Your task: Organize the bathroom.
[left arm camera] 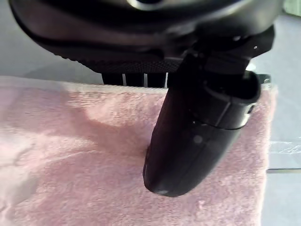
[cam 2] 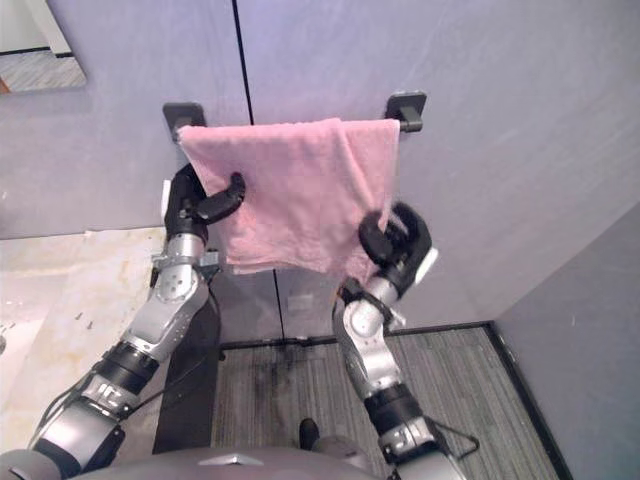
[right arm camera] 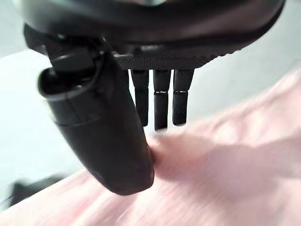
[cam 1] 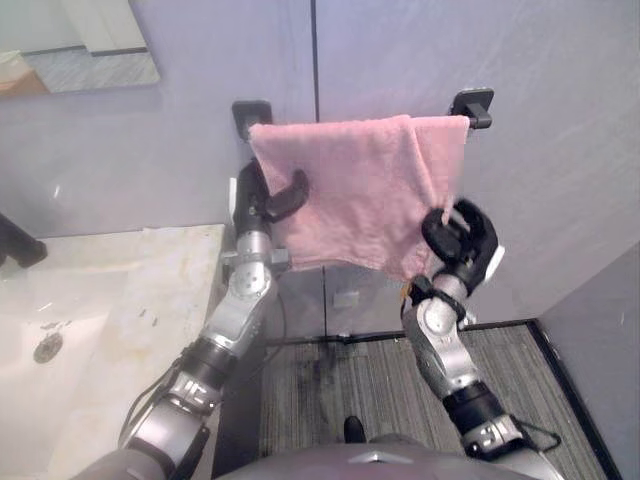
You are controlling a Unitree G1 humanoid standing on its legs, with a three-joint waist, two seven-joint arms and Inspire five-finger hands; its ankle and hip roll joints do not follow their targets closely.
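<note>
Left hand around pink towel's edge, right hand letting go of it; no writing legible.

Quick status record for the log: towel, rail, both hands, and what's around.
towel: pink towel draped over the wall rail, hanging unevenly, lower edge slanted
rail: towel bar with dark end brackets on the grey wall
left hand: left hand at the towel's left edge, thumb in front of the cloth, fingers behind it, pinching
right hand: right hand at the towel's lower right edge, thumb and fingers letting go of the cloth
surroundings: pale counter with sink to the left, mirror above it
</note>
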